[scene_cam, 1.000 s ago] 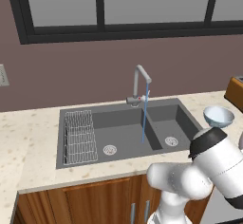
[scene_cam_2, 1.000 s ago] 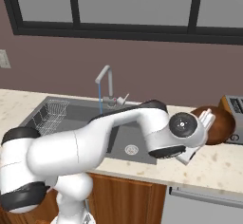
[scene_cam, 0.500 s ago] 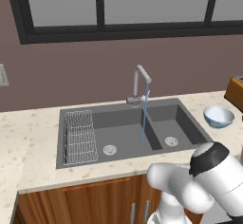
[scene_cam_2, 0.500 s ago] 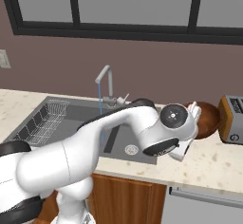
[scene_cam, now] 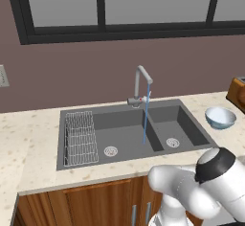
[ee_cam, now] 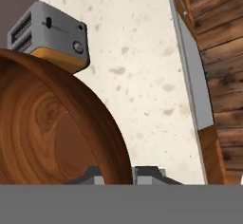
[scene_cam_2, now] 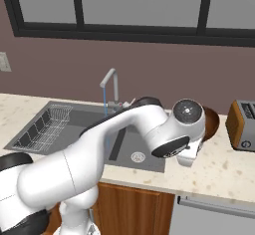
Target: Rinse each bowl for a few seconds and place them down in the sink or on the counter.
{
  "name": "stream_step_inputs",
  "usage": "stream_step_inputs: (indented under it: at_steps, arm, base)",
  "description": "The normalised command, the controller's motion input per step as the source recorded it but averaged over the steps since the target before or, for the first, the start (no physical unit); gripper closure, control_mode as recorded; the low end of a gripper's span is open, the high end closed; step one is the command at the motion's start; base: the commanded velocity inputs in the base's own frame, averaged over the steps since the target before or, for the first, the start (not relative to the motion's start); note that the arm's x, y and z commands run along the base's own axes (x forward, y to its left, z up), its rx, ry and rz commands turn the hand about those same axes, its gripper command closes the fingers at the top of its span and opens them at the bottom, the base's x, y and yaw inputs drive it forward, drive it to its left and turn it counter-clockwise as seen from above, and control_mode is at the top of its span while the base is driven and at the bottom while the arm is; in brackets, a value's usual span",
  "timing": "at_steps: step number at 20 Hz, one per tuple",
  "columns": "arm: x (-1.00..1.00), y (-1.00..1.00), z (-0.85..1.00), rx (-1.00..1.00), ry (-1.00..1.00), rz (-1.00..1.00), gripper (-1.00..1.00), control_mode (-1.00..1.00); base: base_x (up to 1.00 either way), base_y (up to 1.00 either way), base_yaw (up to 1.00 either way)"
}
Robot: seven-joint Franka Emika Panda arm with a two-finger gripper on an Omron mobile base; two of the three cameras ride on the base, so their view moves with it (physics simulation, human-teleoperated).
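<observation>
Two bowls: blue bowl [scene_cam: 220, 117] and wood bowl [ee_cam: 52, 133].
Writing: marks on the toaster [ee_cam: 50, 33] front are too small to read.
Tool: the tool [ee_cam: 124, 173] is clenched on the wood bowl's rim, which runs down between the two tips in the hand view.
Rack: wire rack [scene_cam: 79, 139] lies in the left end of the sink [scene_cam: 119, 134].
Tap: tap [scene_cam: 140, 84] stands behind the sink's divider, and a thin stream of water [scene_cam: 145, 119] falls into the left basin.
Blue bowl: upright on the table [scene_cam: 28, 139], just right of the sink, apart from the tap.
Wood bowl: right of the sink, with the toaster beyond it; whether it rests on the table I cannot tell.
Blue bowl to tool: both are over the table right of the sink; the gap between them cannot be told.
</observation>
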Motion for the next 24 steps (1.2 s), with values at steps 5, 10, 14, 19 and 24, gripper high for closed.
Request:
stream_step_inputs:
  at_steps: [5,10,14,19,24]
  arm:
    - [-0.06,0.28,0.12,-0.05,0.03,0.16,1.00,-1.00]
    - [-0.02,0.40,0.06,-0.07,0.02,0.10,1.00,-1.00]
    - [0.00,0.46,0.01,-0.09,0.00,0.06,1.00,-1.00]
    - [0.03,0.49,0.00,-0.05,0.02,0.04,1.00,-1.00]
    - [0.00,0.43,0.00,0.00,0.02,0.06,1.00,-1.00]
  base:
    - [0.00,0.00,0.00]
    - [0.00,0.00,0.00]
    - [0.00,0.00,0.00]
    - [0.00,0.00,0.00]
    - [0.00,0.00,0.00]
